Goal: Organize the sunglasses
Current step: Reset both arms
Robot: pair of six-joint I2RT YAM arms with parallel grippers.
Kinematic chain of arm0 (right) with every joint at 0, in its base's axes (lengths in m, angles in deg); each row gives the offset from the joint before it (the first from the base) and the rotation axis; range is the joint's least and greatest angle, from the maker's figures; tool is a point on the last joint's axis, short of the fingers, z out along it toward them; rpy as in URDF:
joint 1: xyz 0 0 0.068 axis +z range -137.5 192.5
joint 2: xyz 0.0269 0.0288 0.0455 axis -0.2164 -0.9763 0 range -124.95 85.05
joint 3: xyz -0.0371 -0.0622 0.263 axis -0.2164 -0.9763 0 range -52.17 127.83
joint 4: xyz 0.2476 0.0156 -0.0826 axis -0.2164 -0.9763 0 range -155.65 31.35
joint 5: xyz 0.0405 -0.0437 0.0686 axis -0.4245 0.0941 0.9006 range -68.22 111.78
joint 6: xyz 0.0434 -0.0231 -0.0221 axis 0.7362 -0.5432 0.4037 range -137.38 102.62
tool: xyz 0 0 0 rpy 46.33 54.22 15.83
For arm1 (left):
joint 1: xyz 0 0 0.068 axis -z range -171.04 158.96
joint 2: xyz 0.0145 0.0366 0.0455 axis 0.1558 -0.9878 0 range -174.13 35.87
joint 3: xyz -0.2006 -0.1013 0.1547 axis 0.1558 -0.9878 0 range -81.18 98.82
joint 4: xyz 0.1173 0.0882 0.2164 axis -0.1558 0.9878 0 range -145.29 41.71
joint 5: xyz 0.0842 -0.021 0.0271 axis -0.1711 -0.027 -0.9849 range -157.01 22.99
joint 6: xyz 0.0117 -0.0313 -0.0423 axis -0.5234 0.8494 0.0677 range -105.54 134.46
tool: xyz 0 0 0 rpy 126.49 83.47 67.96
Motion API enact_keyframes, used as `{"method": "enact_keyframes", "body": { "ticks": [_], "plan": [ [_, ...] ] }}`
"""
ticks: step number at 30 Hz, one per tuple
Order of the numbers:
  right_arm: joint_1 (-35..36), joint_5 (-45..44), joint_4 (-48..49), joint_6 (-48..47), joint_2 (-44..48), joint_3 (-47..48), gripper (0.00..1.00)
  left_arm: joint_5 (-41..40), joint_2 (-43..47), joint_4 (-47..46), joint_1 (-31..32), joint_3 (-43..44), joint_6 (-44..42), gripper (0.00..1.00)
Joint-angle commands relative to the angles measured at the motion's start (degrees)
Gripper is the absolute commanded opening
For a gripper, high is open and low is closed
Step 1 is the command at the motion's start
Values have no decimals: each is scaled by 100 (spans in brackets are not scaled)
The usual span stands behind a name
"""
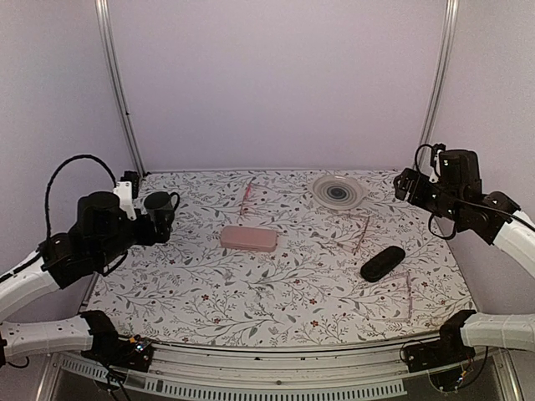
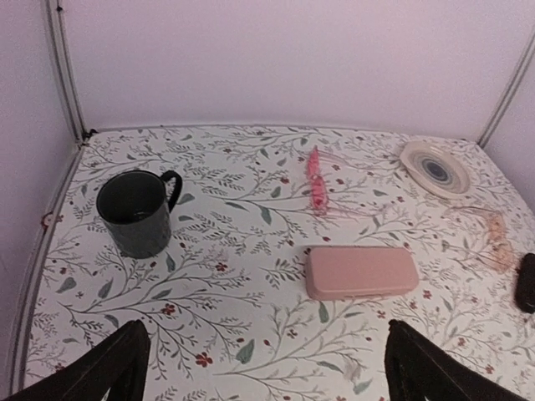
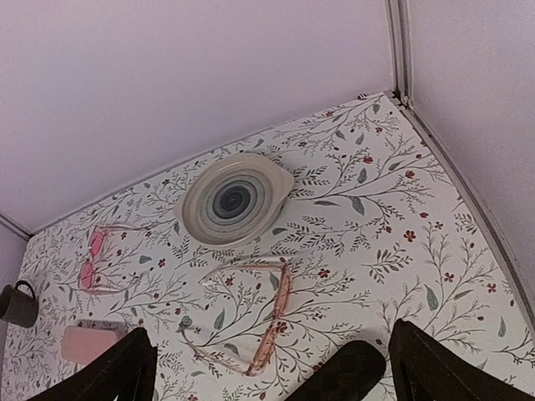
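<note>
No sunglasses with a black wire frame show in any view; they are hidden or out of view. My left gripper [image 2: 267, 376] is open and hovers over the table's left front, short of a pink hard case [image 2: 361, 271]. Raised at the back right, my right gripper [image 3: 272, 363] is also open, with nothing between its fingers. Below it lie a pale pink clear-lensed pair of glasses [image 3: 267, 322] and a black oval case [image 3: 338, 372].
A dark mug [image 1: 159, 209] stands at the left. A pink-tinted pair of glasses [image 1: 247, 196] lies at the back middle, near a striped plate [image 1: 338, 190]. Another pale pair [image 1: 407, 296] lies near the right front. Metal posts stand at the back corners.
</note>
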Motion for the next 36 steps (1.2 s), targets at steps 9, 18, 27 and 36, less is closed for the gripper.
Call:
{"method": "enact_keyframes", "body": {
  "ticks": [9, 18, 27, 36],
  "plan": [
    [-954, 1082, 1410, -344, -66, -720, 99, 67, -1976, -3278, -1708, -444, -1968, 99],
    [-949, 1410, 1529, -251, -166, -1102, 99, 626, -1322, -1782, -1717, 46, -2055, 99],
    [-954, 1730, 1406, -42, -342, -1335, 99, 1196, -379, -782, -1718, -172, -2050, 99],
    [-954, 1892, 1480, 94, -255, -1411, 99, 1298, 439, -697, -1720, -673, -2252, 99]
  ]
}}
